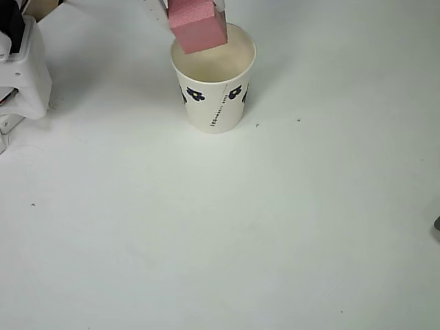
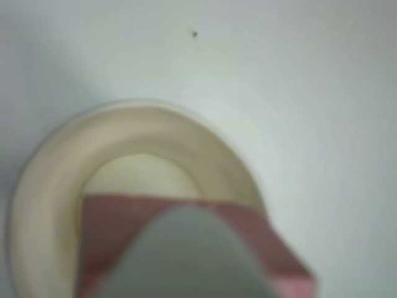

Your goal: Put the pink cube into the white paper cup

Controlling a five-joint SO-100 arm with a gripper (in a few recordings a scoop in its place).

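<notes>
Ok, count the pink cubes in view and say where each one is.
1. The pink cube is held in the tool above the mouth of the white paper cup, toward its far rim in the overhead view. The cup's inside looks empty where it shows.

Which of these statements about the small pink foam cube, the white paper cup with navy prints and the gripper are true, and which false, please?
1. The small pink foam cube lies on the table beside the cup. False: it is held up over the cup's mouth.
2. The white paper cup with navy prints stands upright. True.
3. The gripper is shut on the cube. True: in the wrist view a finger presses against the cube's face.
4. The cup is tipped on its side. False: its open mouth faces up.
5. In the overhead view the cube overlaps the cup's upper left rim. True.
</notes>
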